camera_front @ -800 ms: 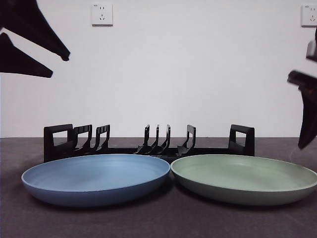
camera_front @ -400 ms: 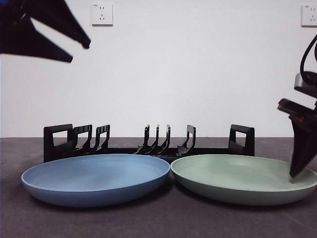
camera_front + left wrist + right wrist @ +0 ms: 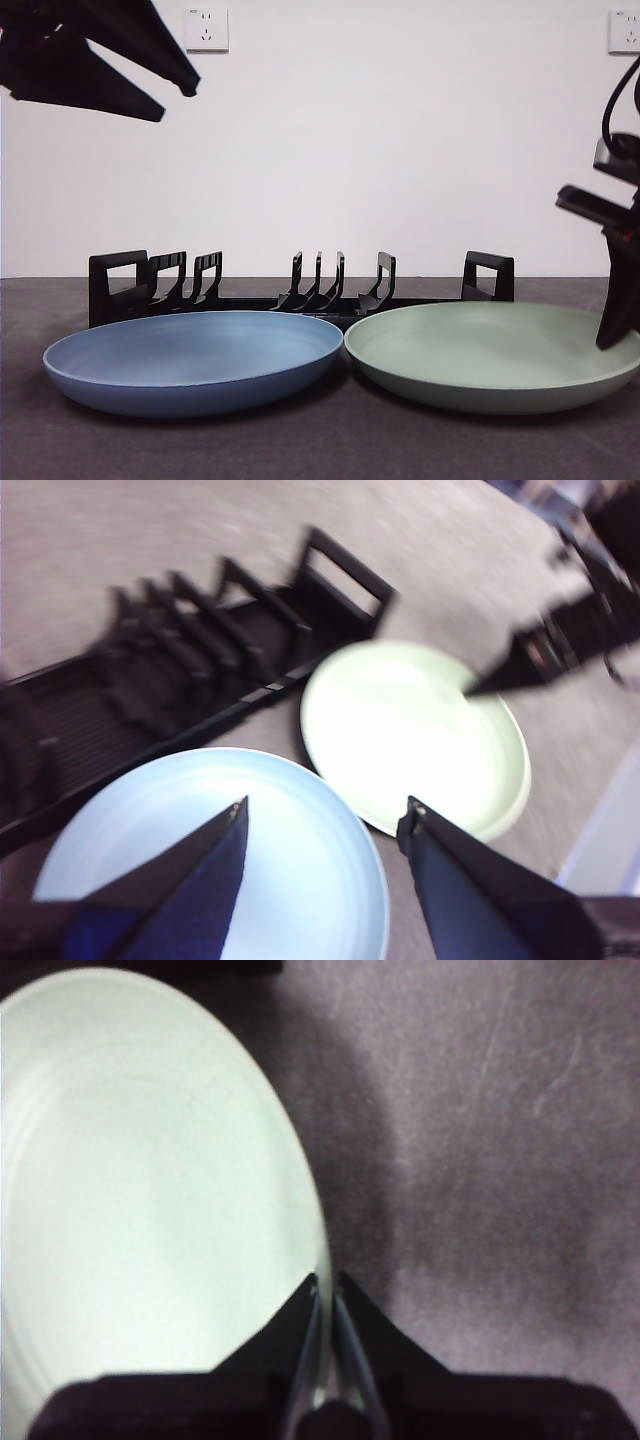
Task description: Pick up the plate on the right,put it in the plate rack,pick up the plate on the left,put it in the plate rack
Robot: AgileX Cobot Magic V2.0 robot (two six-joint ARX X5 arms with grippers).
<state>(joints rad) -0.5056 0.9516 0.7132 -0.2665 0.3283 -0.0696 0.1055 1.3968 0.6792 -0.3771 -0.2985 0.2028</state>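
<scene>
- Black right gripper (image 3: pixel 326 1285) is pinched nearly closed on the outer rim of the green plate (image 3: pixel 490 355), one jaw inside the rim, one outside.
- Plate is tilted slightly, its right side raised off the dark table (image 3: pixel 320 450), its near edge touching the blue plate (image 3: pixel 190 360).
- Plate rack (image 3: pixel 300 290) sits just behind both plates, long axis across the table; the plate must go up, tilt on edge and back.
- Left gripper (image 3: pixel 325 825) hangs spread and empty over the blue plate.

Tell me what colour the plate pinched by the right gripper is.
Pale green. The plate shows its colour best in the front view; the right gripper is shut on its rim.
</scene>
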